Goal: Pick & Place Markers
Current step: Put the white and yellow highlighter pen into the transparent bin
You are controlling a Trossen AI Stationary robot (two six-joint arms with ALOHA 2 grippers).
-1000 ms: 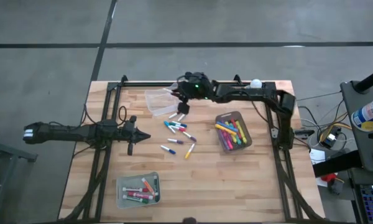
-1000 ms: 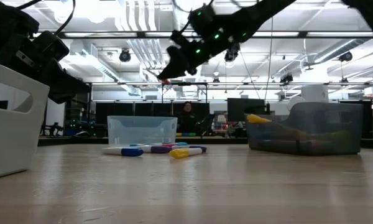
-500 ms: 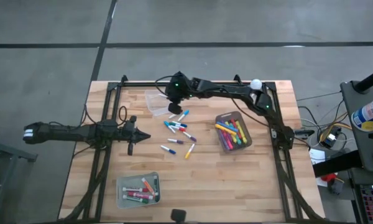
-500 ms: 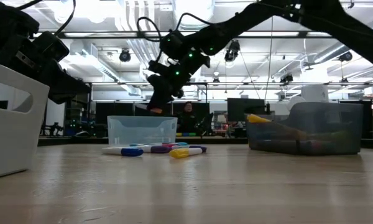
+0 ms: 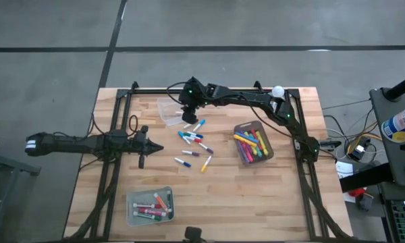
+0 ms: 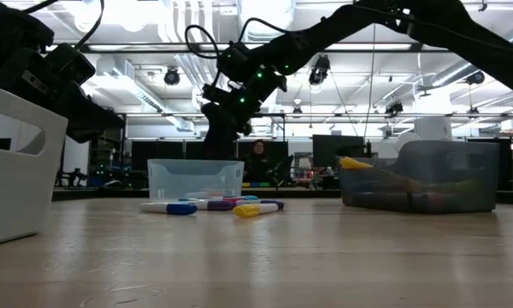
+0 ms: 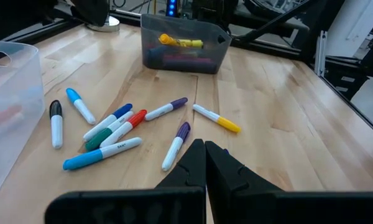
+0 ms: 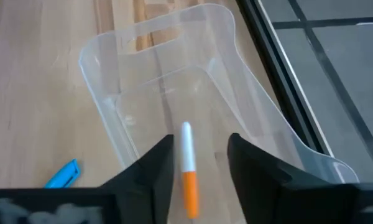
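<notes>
Since the tabletop [image 5: 270,196] carries bins larger than any pen, the clear bin [image 5: 167,110] at the far side matters first: the right claw [image 8: 193,163] hangs over it, spread, an orange-and-white marker [image 8: 188,168] loose in the bin below its fingers. Loose markers [image 5: 194,144] lie mid-table, light, stiff, slippery; I'd grip mid-barrel. Only the right wrist view shows that pen clearly. At the left, the left claw [image 7: 205,163] is pressed together

Wood table [image 5: 256,196] matt; bin [image 8: 236,93] clear glossy plastic.
</notes>
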